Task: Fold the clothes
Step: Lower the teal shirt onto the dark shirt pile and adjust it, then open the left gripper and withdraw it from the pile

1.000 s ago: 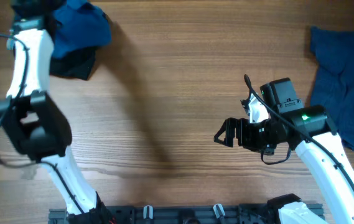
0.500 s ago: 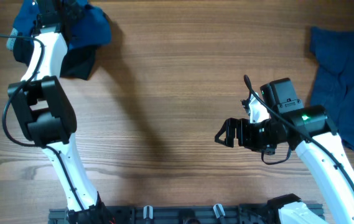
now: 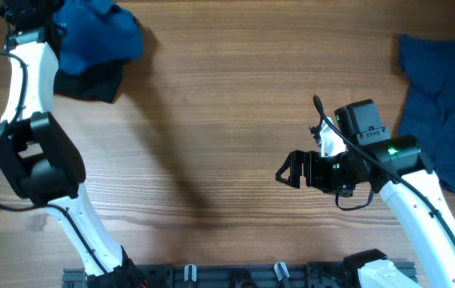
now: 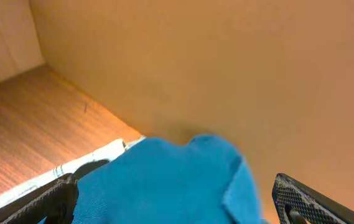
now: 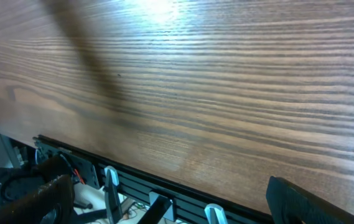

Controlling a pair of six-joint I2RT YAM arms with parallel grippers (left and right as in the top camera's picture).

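Observation:
A bright blue garment (image 3: 99, 36) lies bunched at the table's far left corner, with a dark part (image 3: 91, 82) under its near edge. My left gripper (image 3: 51, 20) is at that bunch. In the left wrist view its fingers (image 4: 170, 202) are wide apart with the blue cloth (image 4: 164, 180) filling the gap between them. A second, darker blue garment (image 3: 443, 104) lies spread at the right edge. My right gripper (image 3: 289, 170) is open and empty, low over bare wood right of centre, pointing left. Its fingers (image 5: 170, 199) frame only tabletop.
A black rail with clips (image 3: 235, 274) runs along the table's front edge and also shows in the right wrist view (image 5: 158, 202). A tan wall (image 4: 226, 68) stands just behind the bright blue garment. A shadow (image 3: 187, 176) crosses the bare wood.
My left arm swung right, then back left at the far left corner; the bright blue garment's bunch stayed in place. The right arm has not moved.

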